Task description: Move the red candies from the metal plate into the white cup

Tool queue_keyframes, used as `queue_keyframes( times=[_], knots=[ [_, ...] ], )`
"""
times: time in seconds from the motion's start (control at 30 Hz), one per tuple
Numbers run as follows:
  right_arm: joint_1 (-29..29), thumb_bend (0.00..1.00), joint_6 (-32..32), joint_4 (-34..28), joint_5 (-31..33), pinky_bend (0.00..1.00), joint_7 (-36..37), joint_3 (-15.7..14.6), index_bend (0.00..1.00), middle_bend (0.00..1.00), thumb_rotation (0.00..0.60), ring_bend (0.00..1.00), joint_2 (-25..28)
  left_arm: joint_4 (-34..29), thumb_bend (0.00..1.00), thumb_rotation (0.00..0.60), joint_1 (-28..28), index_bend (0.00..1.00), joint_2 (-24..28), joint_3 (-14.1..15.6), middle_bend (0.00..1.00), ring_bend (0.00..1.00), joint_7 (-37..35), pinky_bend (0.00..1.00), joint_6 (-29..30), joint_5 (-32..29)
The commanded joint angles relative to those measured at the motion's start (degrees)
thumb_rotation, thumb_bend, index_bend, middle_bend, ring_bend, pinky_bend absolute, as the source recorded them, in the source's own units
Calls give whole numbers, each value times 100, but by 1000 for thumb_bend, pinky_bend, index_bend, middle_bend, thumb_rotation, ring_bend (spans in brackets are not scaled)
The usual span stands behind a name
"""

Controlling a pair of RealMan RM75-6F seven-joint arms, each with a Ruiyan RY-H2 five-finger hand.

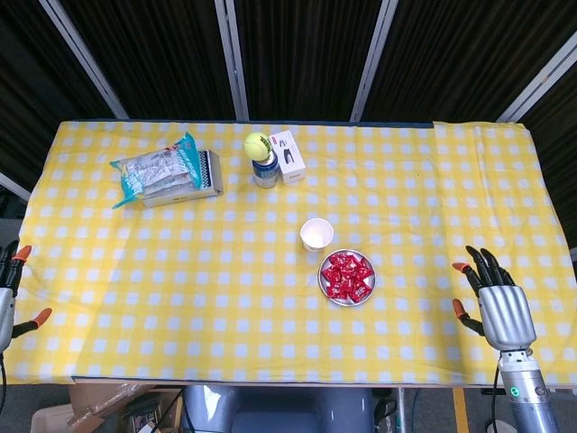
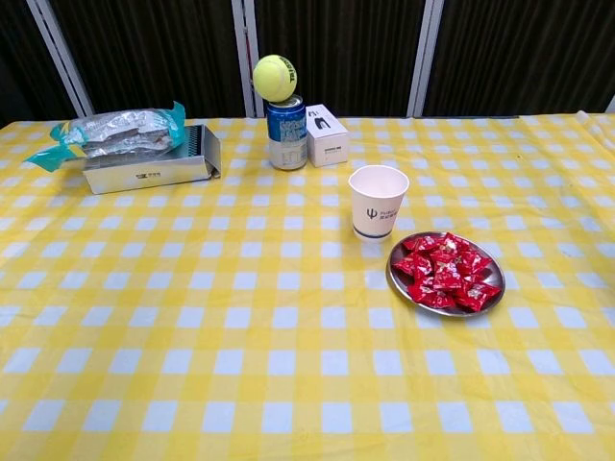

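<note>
sitting on the checked tablecloth (image 1: 180, 298), the metal plate (image 1: 330, 292) held a heap of red candies (image 1: 347, 275), all apparently on the plate; the white cup (image 1: 316, 234) stood upright just beside it, up and to the left in the head view, empty as far as that view showed. right hand (image 1: 494, 298) hovered near the right table edge, fingers spread, holding nothing, with the plate lying leftward of its fingertips. left hand (image 1: 9, 298) was mostly cropped at the far left edge; its visible fingers looked apart, nothing in them. judgement: the right hand was clearly nearer the plate, so the reach was its to make.
</note>
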Motion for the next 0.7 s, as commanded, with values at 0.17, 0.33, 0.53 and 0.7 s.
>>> queue_keyframes(
  times=[0.17, 0.33, 0.53, 0.7],
  knots=[
    [3, 386, -46, -60, -21, 264, 41, 34, 135, 78, 600, 65, 38, 7, 26, 600, -1, 0, -22, 13, 0, 0, 31, 0, 33, 57],
    [82, 317, -81, -326, -93, 575, 2, 128, 118, 74, 600, 281, 146, 15, 26, 600, -3, 0, -25, 14, 0, 0, -41, 0, 45, 89],
    [339, 204, -541, -933, 109, 807, -473, 264, 43, 75, 600, 652, 342, 8, 26, 600, -41, 0, -3, 38, 0, 0, -71, 0, -39, 117],
    [731, 194, -1186, -1599, 562, 842, -1277, 423, 27, 76, 600, 699, 307, -17, 26, 600, -67, 0, 13, 50, 0, 0, -122, 0, -74, 153]
  ],
)
